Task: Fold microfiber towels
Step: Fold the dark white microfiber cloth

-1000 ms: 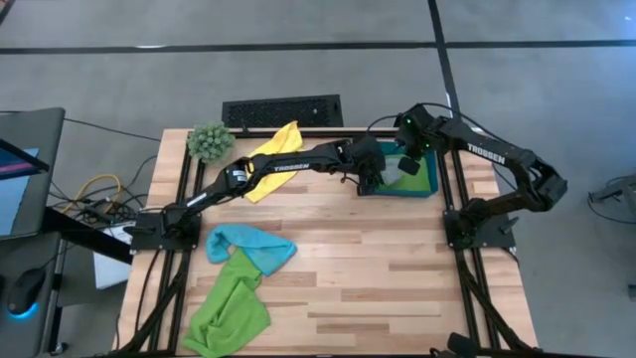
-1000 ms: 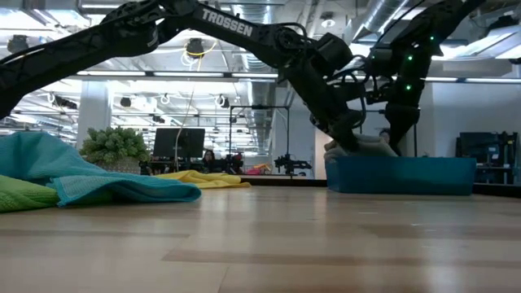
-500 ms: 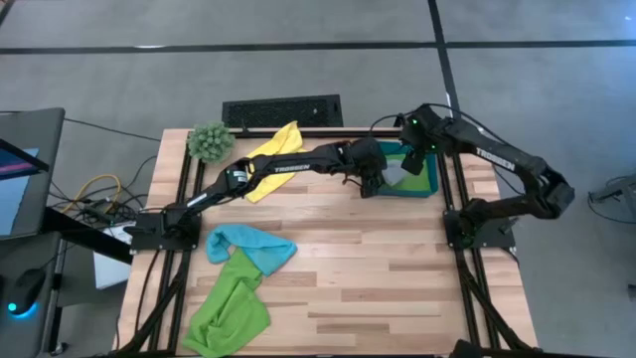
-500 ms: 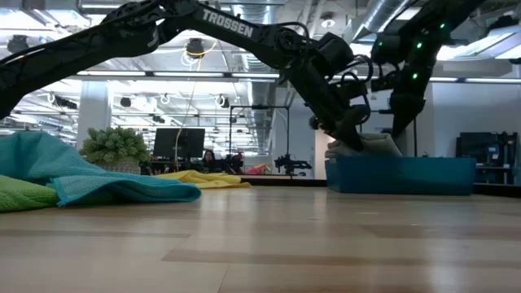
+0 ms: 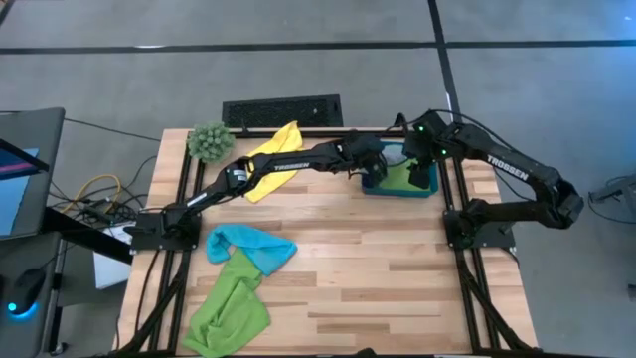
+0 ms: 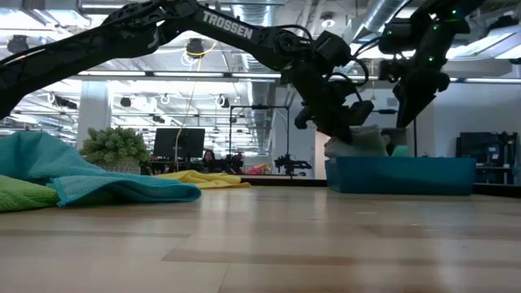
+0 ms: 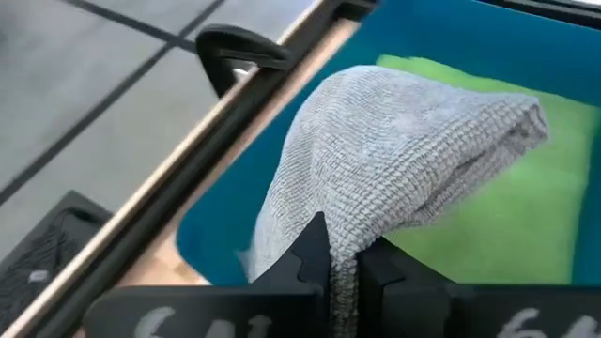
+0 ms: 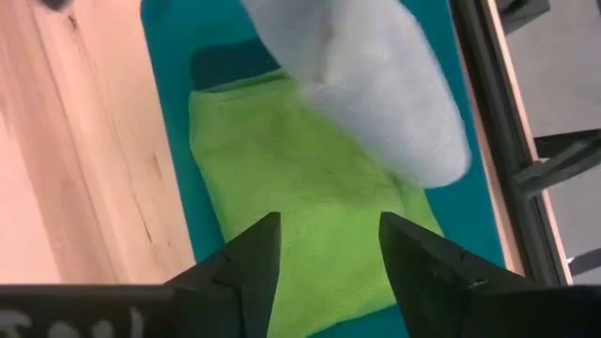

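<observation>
Left pincer (image 7: pixel 343 268) is clamped on a nubby grey towel (image 7: pixel 394 160), draped limp over the teal bin (image 5: pixel 429 189). Right pincer (image 8: pixel 324 249) hangs spread apart above the flat lime towel (image 8: pixel 310 221) inside.

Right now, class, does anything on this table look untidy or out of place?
Yes. A light blue towel and a lime green towel lie crumpled and overlapping near the table's front left, unfolded. A yellow towel lies rumpled under the left arm.
</observation>
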Controlling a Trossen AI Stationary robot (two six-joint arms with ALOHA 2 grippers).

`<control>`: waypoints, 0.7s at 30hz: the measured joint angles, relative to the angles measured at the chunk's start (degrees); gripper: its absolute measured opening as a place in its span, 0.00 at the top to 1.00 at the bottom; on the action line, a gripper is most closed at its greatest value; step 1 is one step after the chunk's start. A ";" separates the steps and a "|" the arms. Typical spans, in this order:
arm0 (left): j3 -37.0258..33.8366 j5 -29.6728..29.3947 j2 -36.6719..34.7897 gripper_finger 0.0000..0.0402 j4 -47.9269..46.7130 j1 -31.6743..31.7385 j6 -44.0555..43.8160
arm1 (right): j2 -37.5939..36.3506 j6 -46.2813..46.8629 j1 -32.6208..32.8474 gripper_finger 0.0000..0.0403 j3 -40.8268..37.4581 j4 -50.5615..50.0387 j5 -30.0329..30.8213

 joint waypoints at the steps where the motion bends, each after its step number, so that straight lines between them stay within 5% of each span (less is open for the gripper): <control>1: 0.00 -0.10 0.02 1.00 0.44 0.00 0.26 | 0.00 0.00 0.08 0.50 0.00 -0.15 -0.08; 6: 0.00 6.58 0.06 1.00 4.34 -0.91 2.69 | 0.00 -0.02 0.11 0.53 0.00 -0.67 -0.19; 21: -1.95 1.61 0.11 0.96 5.16 -1.60 1.54 | 0.02 -0.02 -0.44 0.57 0.00 -1.58 -0.11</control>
